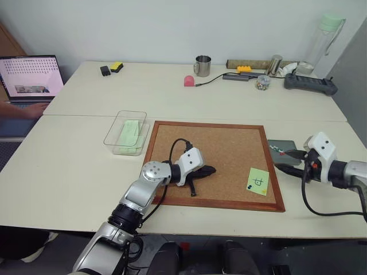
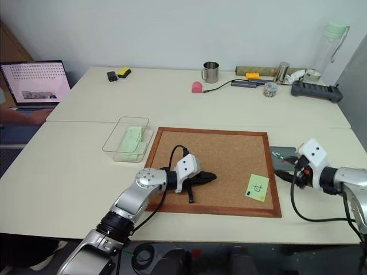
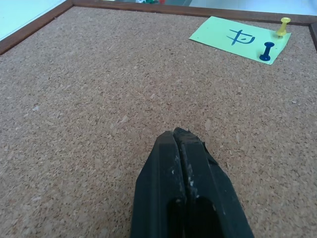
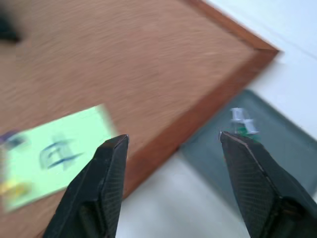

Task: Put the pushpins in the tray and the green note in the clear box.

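The green note (image 1: 258,181) lies on the corkboard's near right corner, held by a yellow pushpin (image 3: 283,26) and a dark blue pushpin (image 3: 267,51). The dark grey tray (image 1: 287,145) sits just right of the board, with several white, green and red pushpins in it. My right gripper (image 1: 289,161) hangs open over the tray's near edge, nothing between its fingers. My left gripper (image 1: 209,170) is shut and empty, resting low over the middle of the cork and pointing toward the note. The clear box (image 1: 127,133), left of the board, holds plain pale green sheets.
The wood-framed corkboard (image 1: 229,143) fills the table's centre. Along the far edge stand a steel mug (image 1: 202,65), a pink object (image 1: 188,81), a small jar of colourful bits (image 1: 263,82), a black device (image 1: 309,85) and a tall bottle (image 1: 327,40). A laptop (image 1: 31,77) and a person's hand (image 1: 28,109) are at far left.
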